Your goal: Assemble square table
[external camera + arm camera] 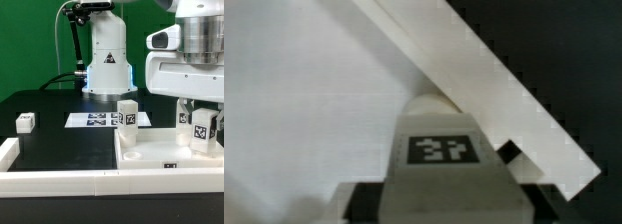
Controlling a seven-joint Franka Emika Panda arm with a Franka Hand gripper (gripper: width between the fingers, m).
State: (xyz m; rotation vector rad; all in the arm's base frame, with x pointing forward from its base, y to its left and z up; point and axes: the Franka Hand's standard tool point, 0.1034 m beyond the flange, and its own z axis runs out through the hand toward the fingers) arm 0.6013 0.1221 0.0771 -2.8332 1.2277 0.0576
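My gripper [201, 118] pinches the held leg [203, 130] upright, long axis vertical, right over the tabletop panel [150, 158] at its corner on the exterior view's right, rim just beside; second leg [128, 113] stands near, third leg [25, 122] well apart.

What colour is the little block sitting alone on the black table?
That leg is white with dark markings; best in exterior view.

No words, brands or numbers could be read. Black-and-white coded tags stood on the marker board [100, 120], the middle leg [128, 114] and the right-hand leg [203, 127]. The wrist view showed one such tag [446, 150], blurred. The arm's base [108, 60] bore possibly a small warning sign.
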